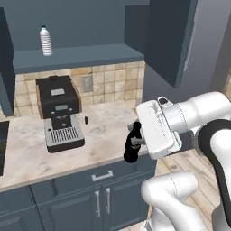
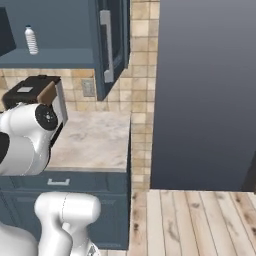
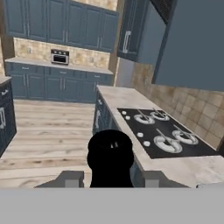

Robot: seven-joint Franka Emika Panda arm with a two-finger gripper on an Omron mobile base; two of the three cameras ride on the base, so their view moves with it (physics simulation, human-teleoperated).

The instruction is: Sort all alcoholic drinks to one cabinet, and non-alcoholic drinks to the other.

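A small black cola bottle (image 1: 131,151) hangs just off the counter's front edge, with my gripper (image 1: 135,140) shut on it. In the hand view the same cola bottle (image 3: 110,158) shows as a dark round shape between the two fingertips (image 3: 71,178). A clear ribbed water bottle (image 1: 45,40) stands upright on the shelf of the open upper cabinet, up and to the left of the gripper. From the right base the water bottle (image 2: 31,40) sits at the top left, and my arm hides the gripper.
A black coffee machine (image 1: 58,113) stands on the marble counter (image 1: 103,126) below the shelf. An open cabinet door (image 1: 169,38) juts out above the counter's right end. Along the counter the hand view shows a black cooktop (image 3: 166,138) and wooden floor (image 3: 48,131).
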